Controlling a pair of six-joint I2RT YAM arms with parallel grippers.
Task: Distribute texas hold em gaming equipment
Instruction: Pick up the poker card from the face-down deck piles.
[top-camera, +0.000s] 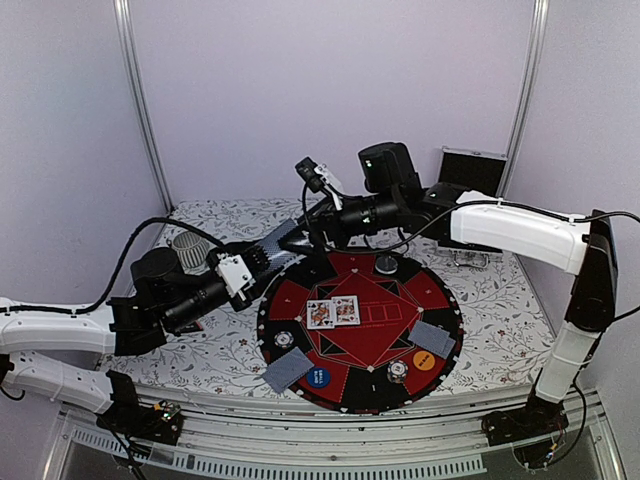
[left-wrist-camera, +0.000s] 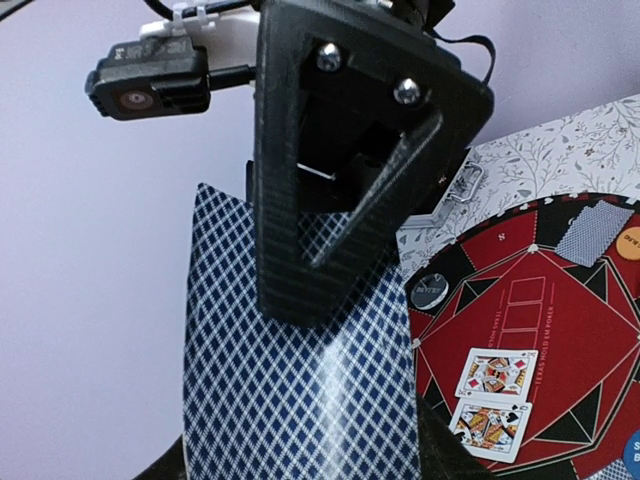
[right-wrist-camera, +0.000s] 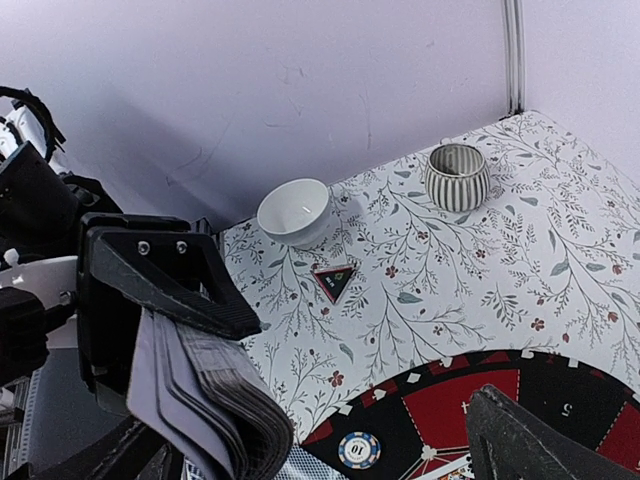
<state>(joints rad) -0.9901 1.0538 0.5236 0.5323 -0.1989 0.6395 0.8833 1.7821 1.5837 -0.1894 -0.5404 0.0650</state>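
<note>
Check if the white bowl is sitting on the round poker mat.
No, the white bowl stands on the floral cloth, well off the round mat.

My top camera looks down from high behind the near edge over the whole mat (top-camera: 360, 335). The left wrist view sits tight against the deck (left-wrist-camera: 300, 400), looking across the mat, and shares the face-up cards (left-wrist-camera: 496, 375) with the top view. The right wrist view faces the left wall, catching that deck edge-on and the mat's rim.
</note>
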